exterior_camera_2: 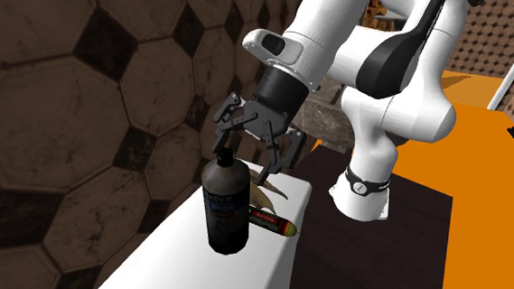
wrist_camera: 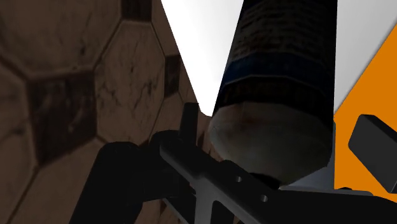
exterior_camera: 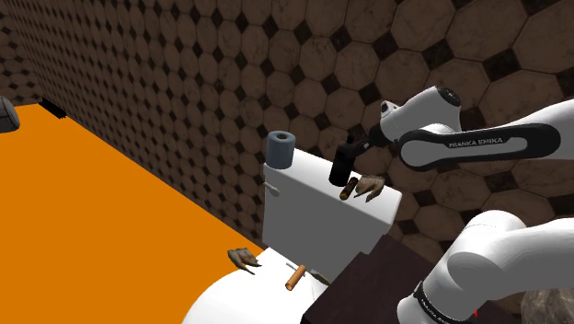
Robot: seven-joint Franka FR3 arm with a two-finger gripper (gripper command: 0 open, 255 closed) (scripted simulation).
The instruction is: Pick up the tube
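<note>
Wall point(exterior_camera: 184, 64), upper left, showed brown octagon tiles with dark squares between. Floor point(exterior_camera: 74, 184) was plain orange. Tank point(exterior_camera: 313, 207) white. Bottle point(exterior_camera_2: 226, 205) black, blue-banded. Tube point(exterior_camera_2: 274, 224) red.

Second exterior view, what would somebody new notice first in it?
A black bottle stands upright on the white tank, with the open black gripper at its top. Beside the bottle's base lies a small reddish tube, and bright orange floor spreads across the view's right side.
</note>
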